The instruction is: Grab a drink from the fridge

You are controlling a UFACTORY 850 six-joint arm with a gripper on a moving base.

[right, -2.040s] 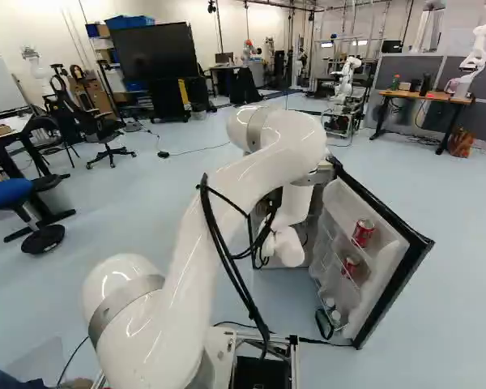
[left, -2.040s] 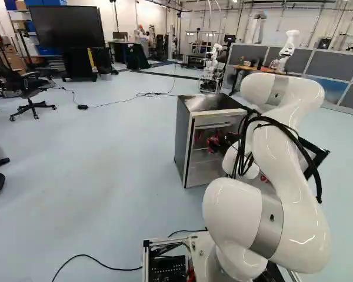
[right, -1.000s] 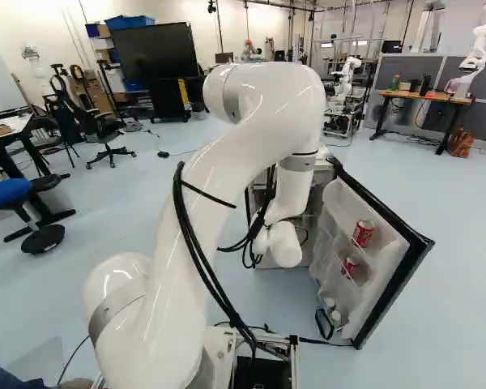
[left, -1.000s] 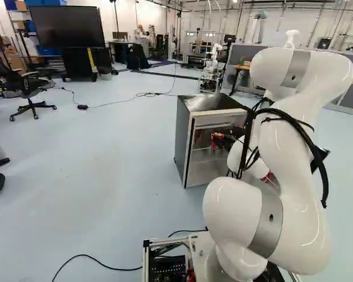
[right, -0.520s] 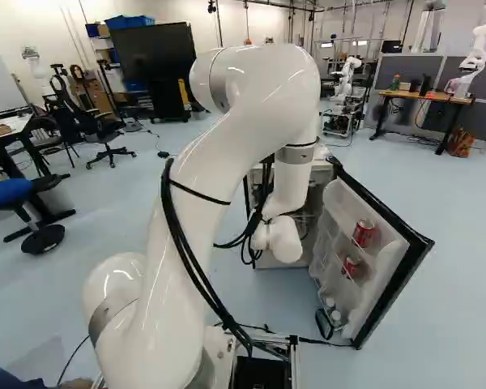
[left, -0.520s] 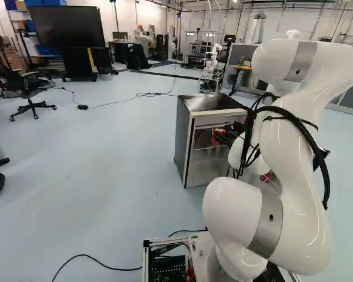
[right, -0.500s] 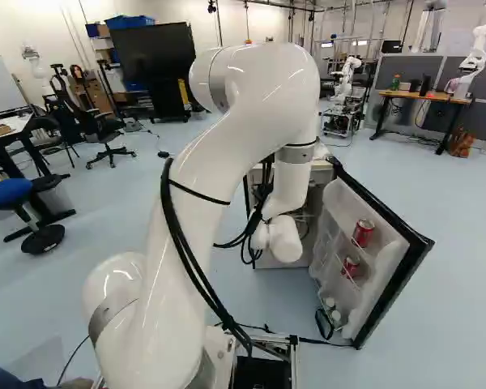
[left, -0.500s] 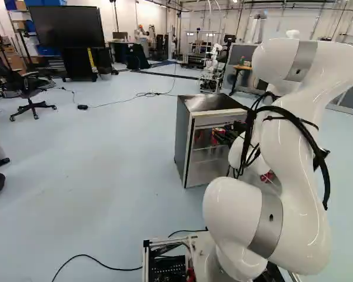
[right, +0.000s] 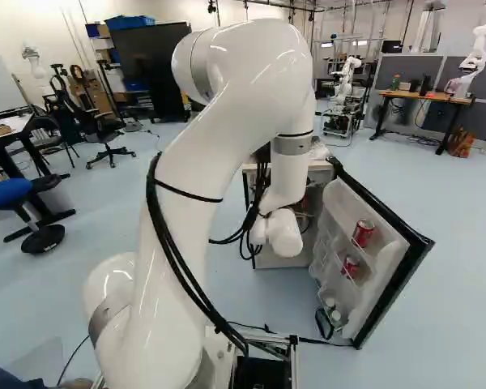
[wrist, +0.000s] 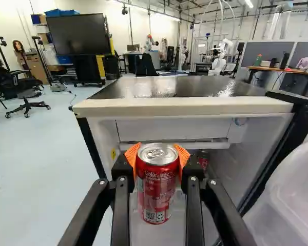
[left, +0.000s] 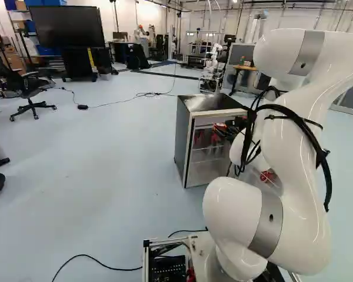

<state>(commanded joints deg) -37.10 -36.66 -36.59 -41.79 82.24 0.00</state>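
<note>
My gripper [left: 228, 129] is at the open front of the small fridge [left: 191, 147], high up near its top edge. In the wrist view the gripper [wrist: 157, 156] is shut on a red drink can [wrist: 156, 187], an orange pad touching it from either side. The can hangs upright, just in front of the opening of the fridge [wrist: 185, 106] and below its top edge. Another red can [wrist: 203, 160] shows partly behind one finger, inside. The open fridge door [right: 389, 275] holds a red can [right: 363, 232] on an upper shelf and another can [right: 350, 267] lower.
The open door stands to the arm's right, with white bottle tops [right: 334, 314] low in it. Black cables hang from the arm. Far back are another robot [right: 471, 61] by a wooden desk [right: 425, 96], a large screen [left: 67, 26] and office chairs.
The gripper has risen in front of the fridge from a lower position, the held can moving with it. My arm's upper part has come up and back. Base, fridge and door have stayed still.
</note>
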